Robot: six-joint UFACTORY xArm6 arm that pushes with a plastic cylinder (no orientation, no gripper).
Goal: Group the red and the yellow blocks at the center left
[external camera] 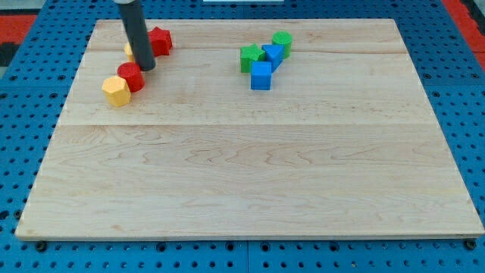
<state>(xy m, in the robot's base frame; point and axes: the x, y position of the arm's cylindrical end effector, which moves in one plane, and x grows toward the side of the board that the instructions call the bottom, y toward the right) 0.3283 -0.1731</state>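
At the bench's upper left, my tip, a bare rod end effector with nothing to spread or pinch, sits between the red star above-right and the red cylinder touching the yellow hexagon below-left; another yellow block hides behind it. Center left lies toward the view's bottom.

a pale wooden board made of long planks lies on a blue pegboard table with red showing at the view's top corners. toward the board's upper middle sit a green star-shaped block, a green round block, a blue cube and a smaller blue block, all clustered close together.
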